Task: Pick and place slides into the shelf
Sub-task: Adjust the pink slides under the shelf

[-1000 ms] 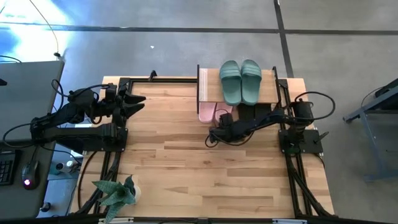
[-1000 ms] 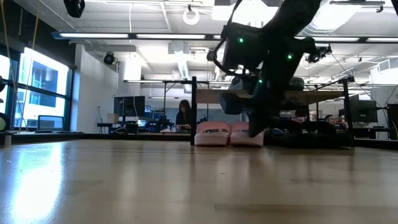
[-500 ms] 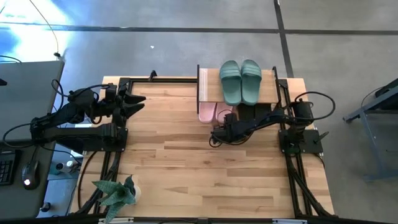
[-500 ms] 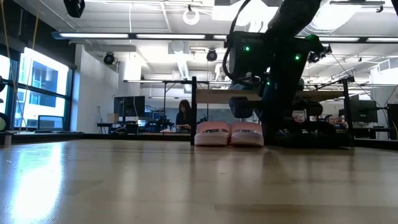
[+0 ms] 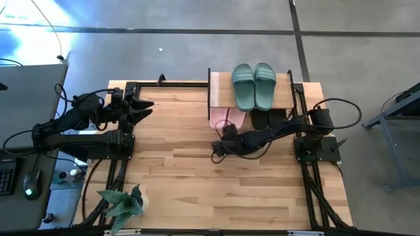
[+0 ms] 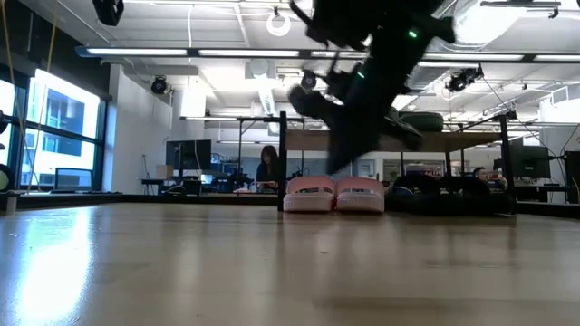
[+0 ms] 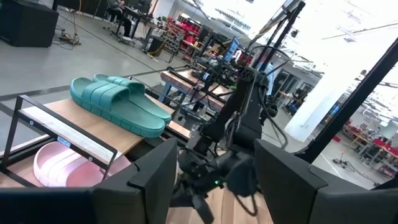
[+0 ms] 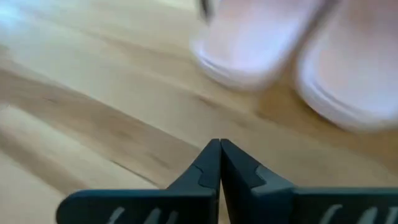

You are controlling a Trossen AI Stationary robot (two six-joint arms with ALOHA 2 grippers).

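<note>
From where I stand, I cannot read any text, brand, number or sign. The white strip on the left edge of the shelf [image 7: 68,140] carries some small dark marks, but they are too small to read. The green slides [image 5: 254,85] show no logo that I can make out.

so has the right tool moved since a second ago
Yes. In the high view the right tool, shut and empty, has backed away from the shelf and the pink slides, toward the table's middle.

Matt ribbed green slides [image 5: 254,86] rest on the shelf's [image 5: 220,90] light wood.
</note>
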